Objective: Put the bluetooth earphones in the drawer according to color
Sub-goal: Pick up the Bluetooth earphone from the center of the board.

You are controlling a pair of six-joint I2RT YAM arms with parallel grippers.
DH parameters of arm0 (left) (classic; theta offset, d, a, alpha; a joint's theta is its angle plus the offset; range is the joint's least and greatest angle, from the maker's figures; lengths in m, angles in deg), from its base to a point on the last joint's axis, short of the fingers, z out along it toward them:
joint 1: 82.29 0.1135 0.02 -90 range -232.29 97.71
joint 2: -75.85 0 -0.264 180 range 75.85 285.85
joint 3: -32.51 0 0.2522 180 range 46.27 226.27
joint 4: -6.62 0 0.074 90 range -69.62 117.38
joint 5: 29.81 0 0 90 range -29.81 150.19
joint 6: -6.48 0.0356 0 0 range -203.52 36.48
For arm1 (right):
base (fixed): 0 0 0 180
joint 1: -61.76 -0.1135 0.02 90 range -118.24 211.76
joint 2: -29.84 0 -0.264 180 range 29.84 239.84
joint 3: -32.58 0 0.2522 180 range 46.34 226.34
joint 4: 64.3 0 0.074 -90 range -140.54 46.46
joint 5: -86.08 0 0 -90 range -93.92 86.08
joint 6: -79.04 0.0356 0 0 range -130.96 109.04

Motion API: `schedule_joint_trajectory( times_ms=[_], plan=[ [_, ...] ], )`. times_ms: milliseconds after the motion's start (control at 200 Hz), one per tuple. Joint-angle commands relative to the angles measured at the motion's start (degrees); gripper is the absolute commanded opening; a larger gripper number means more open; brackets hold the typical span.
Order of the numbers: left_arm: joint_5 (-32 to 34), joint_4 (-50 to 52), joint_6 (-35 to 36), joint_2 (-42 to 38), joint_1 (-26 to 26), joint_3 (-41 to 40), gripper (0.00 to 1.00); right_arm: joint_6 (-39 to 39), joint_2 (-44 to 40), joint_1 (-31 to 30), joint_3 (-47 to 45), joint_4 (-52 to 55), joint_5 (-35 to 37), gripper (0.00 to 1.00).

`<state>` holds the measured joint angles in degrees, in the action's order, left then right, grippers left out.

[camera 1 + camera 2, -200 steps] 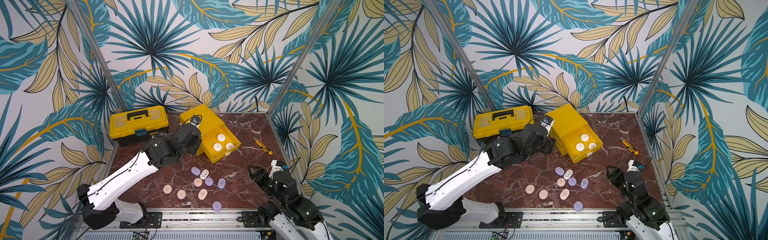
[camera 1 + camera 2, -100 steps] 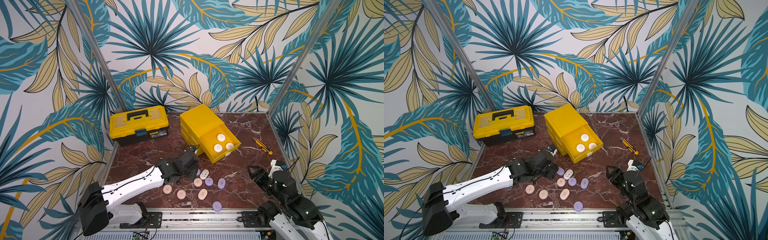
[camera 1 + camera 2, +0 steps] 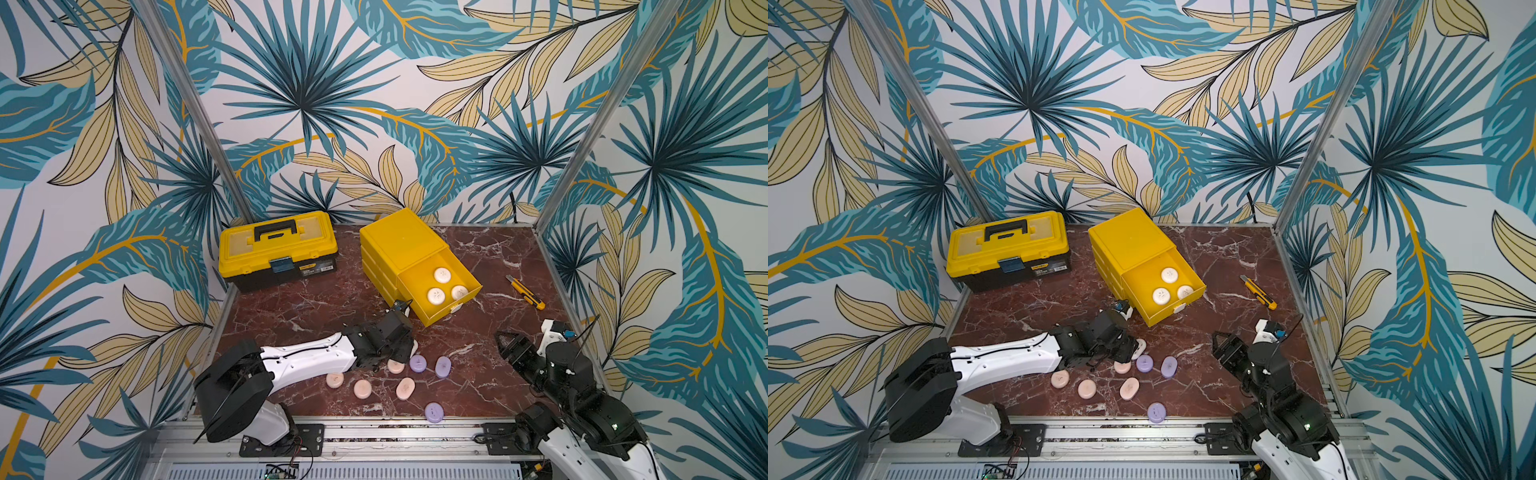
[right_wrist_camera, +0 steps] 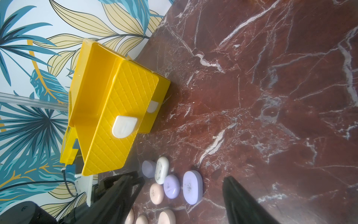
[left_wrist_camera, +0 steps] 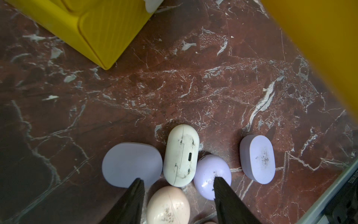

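lab robot cell with leaf-print walls [image 3: 299, 104], marble tabletop [image 3: 478, 257].

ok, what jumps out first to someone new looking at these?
The yellow drawer chest at the back of the marble table, its top drawer pulled out with three white cases inside. Then the left gripper, low at the front over the loose pink and lilac cases, jaws open either side of a white case.

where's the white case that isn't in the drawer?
The white case sits on the table between two lilac cases, right ahead of the open left gripper; in a top view it peeks out beside it.
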<state>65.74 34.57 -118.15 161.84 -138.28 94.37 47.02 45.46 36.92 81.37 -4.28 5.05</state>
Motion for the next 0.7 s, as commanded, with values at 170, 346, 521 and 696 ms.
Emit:
schedule_joint_trajectory(
  times_ms=[170,346,521,696],
  plan=[
    [-2.2,-7.6,-1.6,3.6,-0.6,-3.1,0.62,-1.1,-0.7,0.1,0.0,0.8,0.3,0.79],
    [-2.6,-8.4,-1.3,5.8,-0.7,-2.4,0.62,-1.3,-0.7,0.1,0.1,0.9,0.3,0.79],
    [-2.9,-8.9,-1.2,7.2,-0.7,-2.2,0.62,-1.2,-0.9,0.2,0.3,1.2,0.4,0.79],
    [-2.0,-8.1,-0.6,7.8,-0.7,-1.9,0.61,-1.4,-0.9,0.1,0.3,1.3,0.5,0.79]
  ],
)
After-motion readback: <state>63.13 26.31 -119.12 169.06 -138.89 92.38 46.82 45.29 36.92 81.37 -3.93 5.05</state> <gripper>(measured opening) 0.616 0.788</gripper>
